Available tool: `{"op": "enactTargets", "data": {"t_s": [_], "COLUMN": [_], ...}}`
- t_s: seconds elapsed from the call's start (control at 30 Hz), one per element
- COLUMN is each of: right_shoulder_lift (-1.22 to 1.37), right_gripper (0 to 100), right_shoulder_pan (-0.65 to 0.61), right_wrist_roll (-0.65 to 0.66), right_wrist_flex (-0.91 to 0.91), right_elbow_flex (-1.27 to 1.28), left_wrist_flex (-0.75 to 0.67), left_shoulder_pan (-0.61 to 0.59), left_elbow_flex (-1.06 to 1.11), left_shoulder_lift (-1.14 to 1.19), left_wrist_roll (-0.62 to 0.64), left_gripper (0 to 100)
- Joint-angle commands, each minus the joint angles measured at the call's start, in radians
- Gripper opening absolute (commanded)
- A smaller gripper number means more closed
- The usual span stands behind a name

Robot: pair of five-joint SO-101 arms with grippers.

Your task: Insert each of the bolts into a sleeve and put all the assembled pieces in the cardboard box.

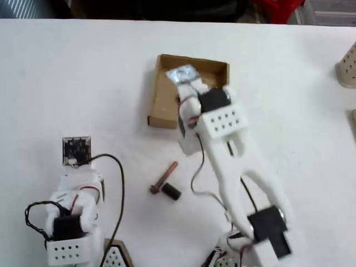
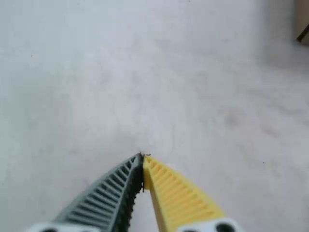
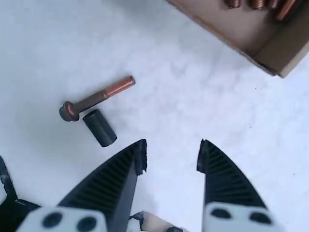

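Bolt (image 3: pixel 96 98) first: it's lying loose on the white table (image 1: pixel 289 55), copper-coloured, not in anybody's grip. Right gripper (image 3: pixel 171 154) is released, black jaws spread wide with nothing between them, hanging above bare table.

Moving out from it, the short black sleeve (image 3: pixel 100 128) lies just beside the bolt's head (can't tell whether they actually touch). The bolt is outside the sleeve, with its shank angling away toward the far right. In the high view the pair sits on the near side of the cardboard box (image 1: pixel 161 94) and left of the right arm (image 1: pixel 233 161). That arm stretches from the near right edge out to the box, with its wrist over the box's near right part.

Inside the box, the right wrist view catches a few copper-coloured pieces (image 3: pixel 256 4) against one wall (only their ends are visible).

Left gripper (image 2: pixel 143 162) is clenched, grey jaw and yellow jaw pressed tip to tip on nothing, over bare table. Its arm is tucked at the near left, well apart from the bolt and the box, with a black cable (image 1: pixel 117 183) looping beside it.
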Motion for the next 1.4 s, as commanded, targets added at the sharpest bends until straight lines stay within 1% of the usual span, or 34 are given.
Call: {"op": "enactTargets", "data": {"t_s": [0.0, 0.2, 0.33, 0.4, 0.47, 0.6, 0.7, 1.0, 1.2, 1.37], "right_shoulder_lift": [-0.213, -0.409, -0.487, -0.507, -0.516, -0.484, -0.423, -0.174, -0.099, -0.093], "right_gripper": [16.0, 15.9, 15.9, 15.9, 15.9, 15.9, 15.9, 16.0, 15.9, 15.9], "right_shoulder_pan": [-0.077, -0.275, -0.4, -0.43, -0.433, -0.437, -0.433, -0.432, -0.43, -0.43], "right_wrist_roll": [0.005, 0.003, 0.003, 0.002, -0.017, -0.104, -0.107, -0.106, 0.061, 0.081], "right_wrist_flex": [-0.062, -0.143, -0.205, -0.257, -0.323, -0.447, -0.527, -0.693, -0.766, -0.762], "right_elbow_flex": [0.215, 0.516, 0.632, 0.672, 0.706, 0.763, 0.778, 0.772, 0.772, 0.772], "left_wrist_flex": [-0.005, -0.005, -0.005, -0.005, -0.005, -0.005, -0.005, -0.005, -0.005, -0.005], "left_shoulder_pan": [-0.01, -0.01, -0.01, -0.01, -0.01, -0.01, -0.01, -0.01, -0.01, -0.01], "left_elbow_flex": [0.0, 0.0, 0.0, 0.0, 0.0, 0.0, 0.0, 0.0, 0.0, 0.0], "left_shoulder_lift": [-0.01, -0.01, -0.01, -0.01, -0.01, -0.01, -0.01, -0.01, -0.01, -0.01], "left_wrist_roll": [-0.011, -0.011, -0.011, -0.011, -0.011, -0.011, -0.011, -0.011, -0.011, -0.011], "left_gripper": [2, 2, 2, 2, 2, 2, 2, 2, 2, 2]}}
